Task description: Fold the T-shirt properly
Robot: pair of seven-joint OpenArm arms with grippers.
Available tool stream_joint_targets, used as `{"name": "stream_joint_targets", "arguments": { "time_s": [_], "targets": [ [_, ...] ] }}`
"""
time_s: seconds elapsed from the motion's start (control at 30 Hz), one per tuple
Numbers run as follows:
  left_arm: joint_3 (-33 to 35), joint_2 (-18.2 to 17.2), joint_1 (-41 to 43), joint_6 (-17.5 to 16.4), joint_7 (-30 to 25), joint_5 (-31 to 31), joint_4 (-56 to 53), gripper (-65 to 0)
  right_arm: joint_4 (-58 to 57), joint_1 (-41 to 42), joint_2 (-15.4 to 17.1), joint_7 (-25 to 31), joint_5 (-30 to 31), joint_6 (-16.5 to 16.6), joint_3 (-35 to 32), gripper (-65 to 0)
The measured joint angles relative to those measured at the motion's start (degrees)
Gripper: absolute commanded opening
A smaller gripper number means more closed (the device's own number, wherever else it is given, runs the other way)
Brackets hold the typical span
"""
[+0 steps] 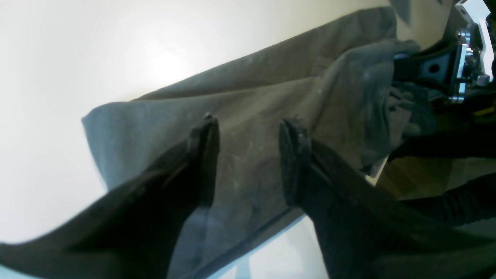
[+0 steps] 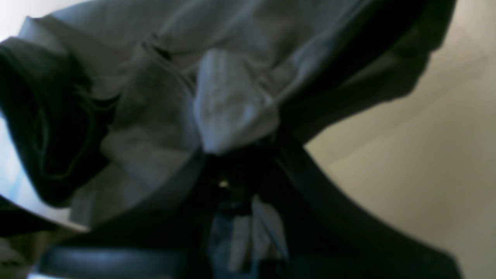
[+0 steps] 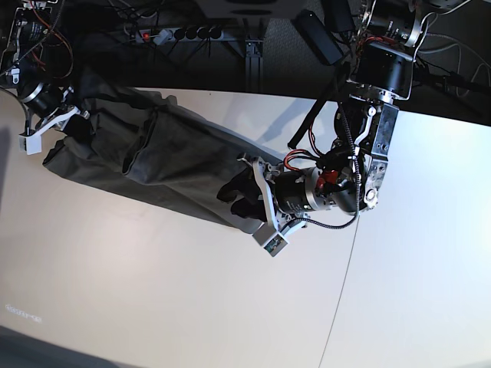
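The dark olive-grey T-shirt (image 3: pixel 153 157) lies as a long folded strip slanting from the table's back left toward the middle. My left gripper (image 3: pixel 236 196) sits over its near right end. In the left wrist view this gripper (image 1: pixel 250 120) stands open, its two dark fingers apart with the flat cloth (image 1: pixel 252 93) behind the gap. My right gripper (image 3: pixel 55 109) is at the strip's far left end, where the cloth is lifted and bunched. In the right wrist view a wad of the shirt (image 2: pixel 232 104) is pinched where the jaws of that gripper (image 2: pixel 240 149) meet.
The white table (image 3: pixel 153 299) stretches in front of and to the right of the shirt. A thin cable (image 3: pixel 345 268) runs down across its right part. A power strip (image 3: pixel 180 34) and wires hang behind the dark back edge.
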Motion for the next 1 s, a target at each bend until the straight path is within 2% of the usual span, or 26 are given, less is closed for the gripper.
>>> {"name": "stream_joint_targets", "arguments": {
  "time_s": [0.1,0.2,0.37,0.5,0.73,0.83,1.0],
  "targets": [
    [0.0,-0.57,-0.02,0.0,-0.07,-0.04,0.02,-36.4,0.0,1.86,0.46,1.55,-4.98,0.0,0.0,-65.0],
    [0.0,-1.97,0.0,0.0,0.0,-0.04,0.0,-36.4,-0.26,3.61,2.8,1.55,-7.82,0.0,-0.11,-65.0],
    [0.02,-4.46,-0.04,0.0,-0.02,-1.18,0.02,-36.4,-6.86,9.86,8.02,1.99,-7.96,-0.02,-0.68,-65.0],
    [0.0,-5.42,0.15,0.0,0.0,-1.16,0.02,-36.4,-16.7,17.44,10.6,2.14,-8.31,-0.04,-5.6,-65.0],
    [0.02,-5.57,2.23,0.0,-0.48,-0.87,0.02,-36.4,-20.76,29.94,12.24,2.16,-11.41,-0.02,-17.27,-65.0],
    [0.0,-5.57,3.56,0.0,-1.97,1.53,0.02,-36.4,-20.68,33.75,12.24,1.51,-10.93,-0.02,-20.35,-65.0],
    [0.0,-5.49,6.75,0.0,-4.02,3.26,-1.01,-36.4,-16.22,36.92,12.39,-3.1,-9.09,0.0,-25.16,-65.0]
  ]
}}
